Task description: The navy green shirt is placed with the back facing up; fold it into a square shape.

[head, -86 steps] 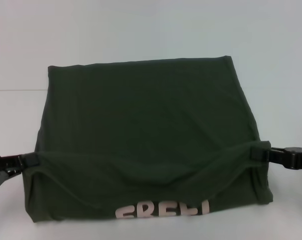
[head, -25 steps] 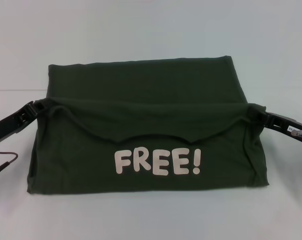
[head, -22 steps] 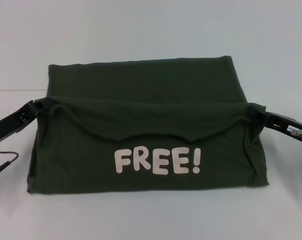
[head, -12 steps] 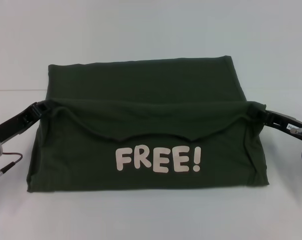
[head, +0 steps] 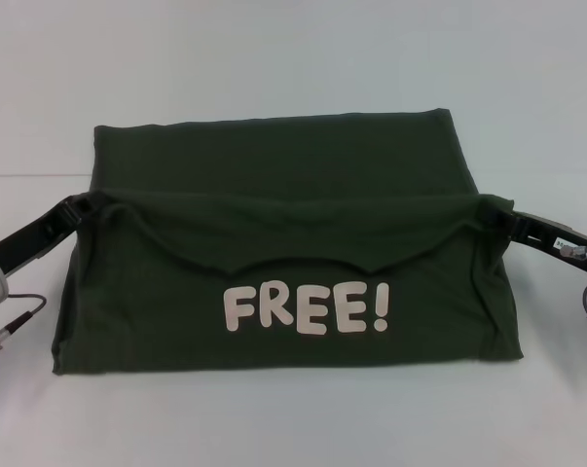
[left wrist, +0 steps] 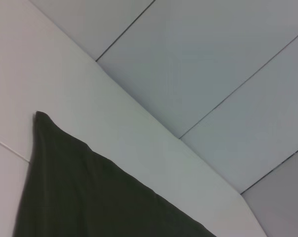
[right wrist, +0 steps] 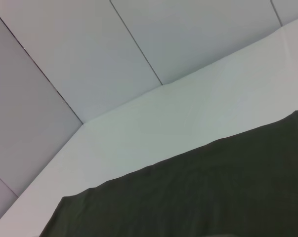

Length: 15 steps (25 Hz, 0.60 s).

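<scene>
The navy green shirt (head: 283, 243) lay between the left gripper (head: 79, 207) and right gripper (head: 502, 220), each clamped on its folded-over edge.

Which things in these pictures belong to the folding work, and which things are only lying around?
For the job:
- navy green shirt, part folded, "FREE!" showing
- left claw, gripping the shirt's left corner
- right claw, gripping the shirt's right corner

Only around:
- white table; nothing else lies on it
</scene>
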Tool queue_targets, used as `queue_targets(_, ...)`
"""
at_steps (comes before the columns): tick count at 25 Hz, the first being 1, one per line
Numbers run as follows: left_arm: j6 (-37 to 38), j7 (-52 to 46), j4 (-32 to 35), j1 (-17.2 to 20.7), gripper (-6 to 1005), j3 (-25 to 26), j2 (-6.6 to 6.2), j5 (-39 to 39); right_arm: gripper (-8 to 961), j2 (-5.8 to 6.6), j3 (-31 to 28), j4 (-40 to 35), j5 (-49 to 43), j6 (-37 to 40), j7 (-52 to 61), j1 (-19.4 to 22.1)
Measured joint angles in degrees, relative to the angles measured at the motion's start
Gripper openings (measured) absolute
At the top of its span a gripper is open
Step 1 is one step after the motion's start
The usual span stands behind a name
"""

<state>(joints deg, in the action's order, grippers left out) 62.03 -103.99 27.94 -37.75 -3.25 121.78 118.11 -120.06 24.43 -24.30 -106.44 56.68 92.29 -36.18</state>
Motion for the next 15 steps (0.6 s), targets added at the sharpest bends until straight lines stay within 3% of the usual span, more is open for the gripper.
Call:
queue_targets(6, -2.0, 0.9, -0.1, 0.5, 63, 0.0, 0.74, -3.4, 67, 0.0, -0.3, 0.2, 0.1, 0.0, 0.7, -0.1)
queue_targets(11, -2.0, 4.1, -0.1, 0.9, 68, 0.0, 1.13, -6.5, 245, 0.0, -0.1, 0.6, 2.0, 0.3, 0.1, 0.2)
queue_targets(15, -3.6, 4.4, -1.2, 0.6, 228, 0.0, 0.99, -6.7, 333, 0.0, 0.0, 0.7, 2.6, 0.7, 0.1, 0.4)
